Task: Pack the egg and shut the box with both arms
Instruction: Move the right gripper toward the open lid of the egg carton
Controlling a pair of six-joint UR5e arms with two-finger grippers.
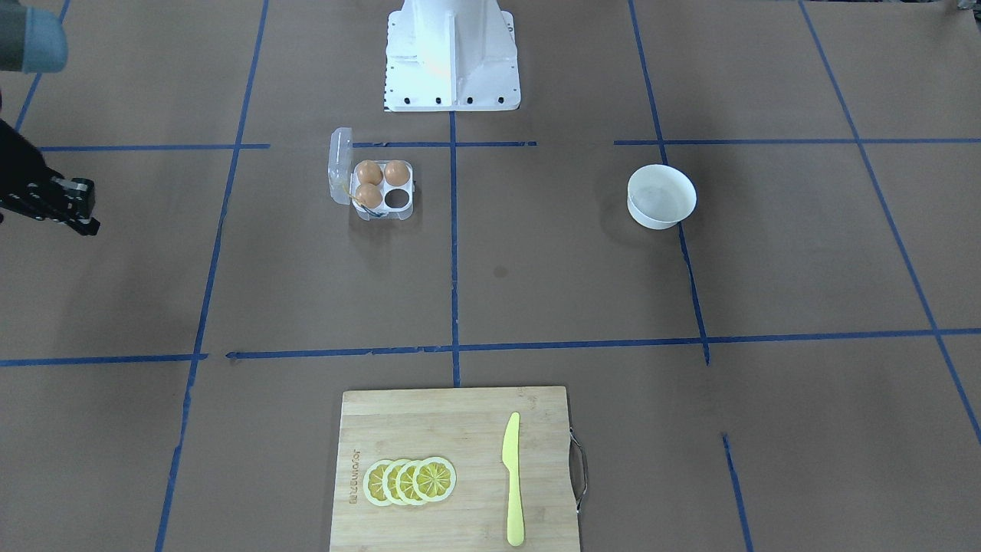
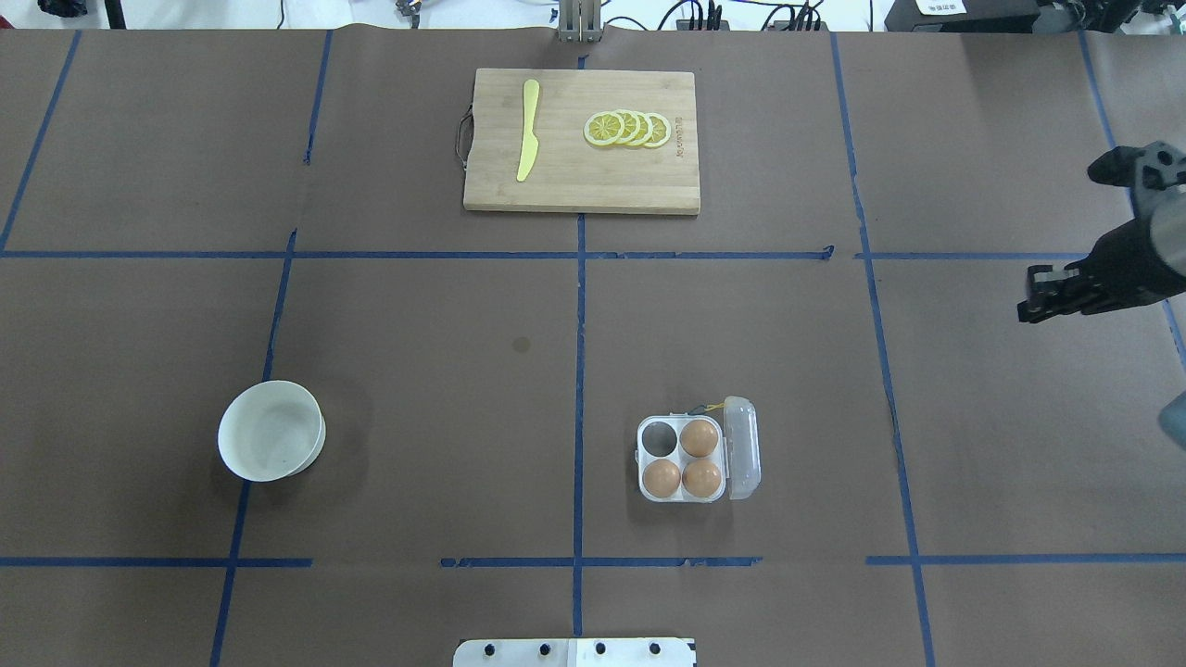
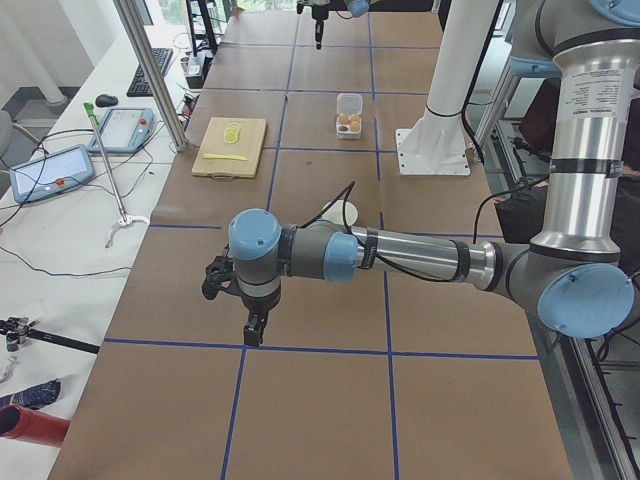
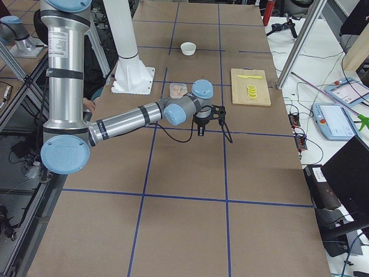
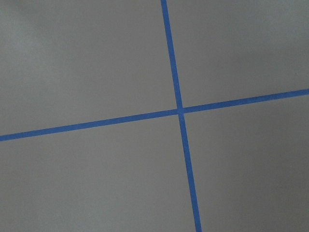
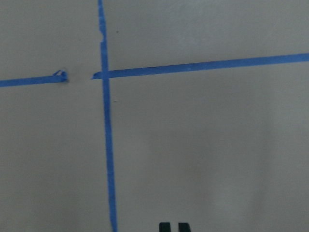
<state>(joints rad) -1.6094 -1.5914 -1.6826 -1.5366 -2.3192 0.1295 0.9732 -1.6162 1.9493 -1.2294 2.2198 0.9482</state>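
Note:
The clear egg box (image 2: 683, 493) lies open right of the table's middle, its lid (image 2: 742, 447) folded out to the side. Three tan eggs (image 2: 699, 437) sit in its cups and one cup (image 2: 659, 438) is empty. The box also shows in the front view (image 1: 383, 213) with its eggs (image 1: 369, 171). My right gripper (image 2: 1030, 298) hangs far to the right of the box, over bare table; its fingertips (image 6: 166, 226) sit close together, partly open and empty. My left gripper (image 3: 253, 332) shows only in the left side view, far from the box; I cannot tell its state.
A white bowl (image 2: 271, 431) stands on the left, with nothing to see in it. A wooden cutting board (image 2: 581, 185) at the far edge carries a yellow knife (image 2: 528, 141) and lemon slices (image 2: 628, 129). The white base pedestal (image 1: 451, 54) is in front of the box.

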